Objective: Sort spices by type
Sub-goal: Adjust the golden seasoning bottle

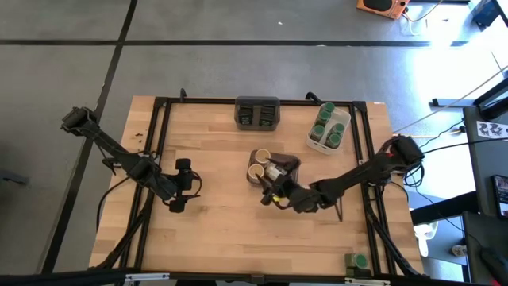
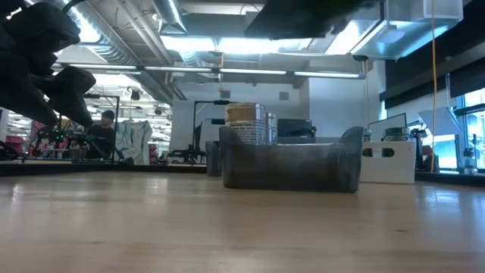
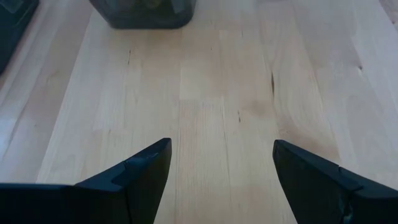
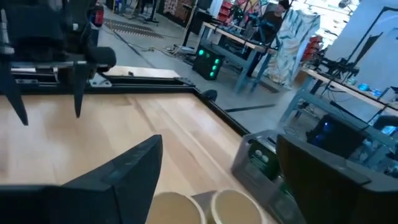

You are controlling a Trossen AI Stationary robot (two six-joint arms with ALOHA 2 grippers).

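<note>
Wooden table [image 1: 222, 230] inside a black frame, viewed from above.

Centre of table: dark grey bin [image 1: 274, 168] holding two tan-lidded jars [image 1: 259, 163] side by side at its left end. Same jars visible in right wrist view as two cream discs [image 4: 205, 206], directly below and between the right arm's fingers [image 4: 124, 174].

Right gripper [image 1: 272, 196]: reaches in from the right edge, hovers high above the central bin, over the tan-lidded jars but apart from them. Jaws spread wide, nothing between them. Contact with the bin: none.

Left gripper [image 1: 178, 184]: over bare wood on the left half of the table, well apart from every spice container. Jaws parted, nothing held; only bare planks between the fingers [image 3: 143, 174] in left wrist view, with the bin's wall [image 3: 143, 15] ahead.

Far edge, centre: second grey bin [image 1: 257, 113] holding dark rectangular tins [image 1: 256, 119]; well apart from both grippers.

Far right: white tray [image 1: 340, 137] holding green-lidded jars [image 1: 327, 121], packed close; exact count unclear. Well apart from both grippers.

Near right corner: one lone green-lidded jar [image 1: 360, 260] at the table's front edge, outside any bin.

Low view: central bin [image 2: 292, 165] with a jar [image 2: 244, 121] rising above its rim; white tray [image 2: 386, 161] behind on the right.
</note>
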